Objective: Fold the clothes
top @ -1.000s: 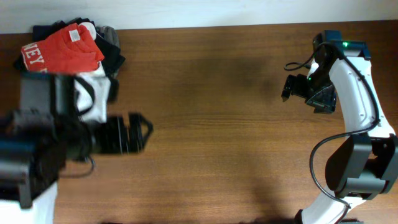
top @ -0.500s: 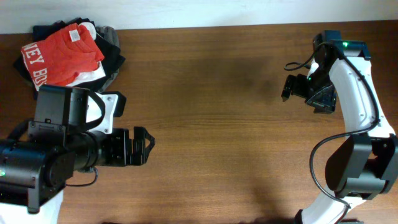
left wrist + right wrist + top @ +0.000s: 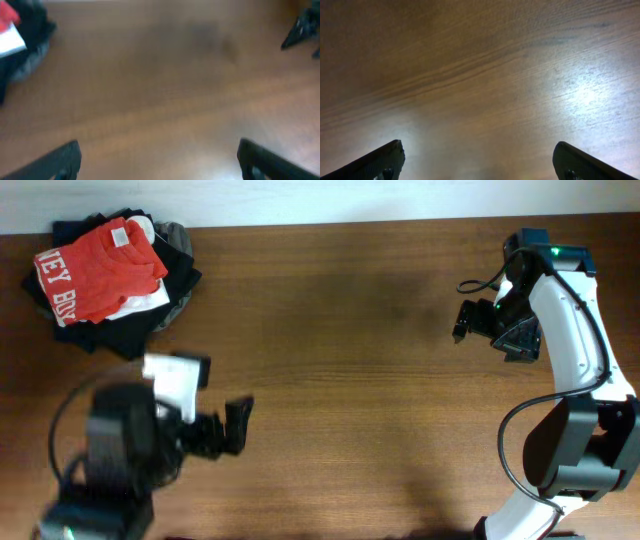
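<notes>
The clothes, a red-orange T-shirt [image 3: 98, 268] with white lettering, lie crumpled on top of a pile at the table's far left corner. In the left wrist view only a red scrap of the T-shirt [image 3: 7, 13] shows at the top left edge. My left gripper [image 3: 240, 426] is open and empty, blurred, over bare wood well below and right of the pile; its fingers [image 3: 62, 161] stand wide apart around the gripper's middle [image 3: 160, 165]. My right gripper [image 3: 461, 321] hangs open and empty at the right, and its wrist view [image 3: 480, 165] shows only wood.
Under the red shirt lie a white garment [image 3: 145, 302] and black and grey garments [image 3: 178, 268]. The wooden table [image 3: 340, 380] spreads between the two arms. The right arm's base [image 3: 455, 537] stands at the lower right.
My left arm has swung down and away from the pile toward the table's near side, uncovering the white garment. Its gripper stayed open. The right arm has not moved.
</notes>
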Controlling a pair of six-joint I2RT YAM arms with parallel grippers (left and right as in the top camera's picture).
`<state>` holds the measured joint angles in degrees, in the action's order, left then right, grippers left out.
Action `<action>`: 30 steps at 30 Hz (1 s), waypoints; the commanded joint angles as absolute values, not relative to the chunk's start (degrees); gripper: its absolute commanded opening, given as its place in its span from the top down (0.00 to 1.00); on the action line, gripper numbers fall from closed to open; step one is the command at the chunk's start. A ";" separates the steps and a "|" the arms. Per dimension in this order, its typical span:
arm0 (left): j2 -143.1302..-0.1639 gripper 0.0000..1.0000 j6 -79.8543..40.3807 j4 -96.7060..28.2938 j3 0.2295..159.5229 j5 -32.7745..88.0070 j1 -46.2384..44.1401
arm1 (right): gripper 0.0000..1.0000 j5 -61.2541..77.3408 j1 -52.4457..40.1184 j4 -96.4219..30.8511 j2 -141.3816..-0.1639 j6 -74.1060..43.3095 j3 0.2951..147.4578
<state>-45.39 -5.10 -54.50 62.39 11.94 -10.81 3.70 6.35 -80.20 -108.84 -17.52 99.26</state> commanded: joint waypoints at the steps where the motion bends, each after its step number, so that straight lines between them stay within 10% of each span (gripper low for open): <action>1: -31.18 0.01 -2.94 -41.28 45.06 11.09 -7.60 | 0.02 3.38 6.42 -80.14 -109.06 -17.15 99.88; 14: -4.73 0.01 -2.90 -34.30 23.77 3.01 -0.47 | 0.02 3.38 6.42 -80.14 -109.06 -17.15 99.90; 30: -0.27 0.01 -1.58 5.06 0.49 7.73 1.96 | 0.02 3.38 6.42 -80.14 -109.06 -17.15 99.88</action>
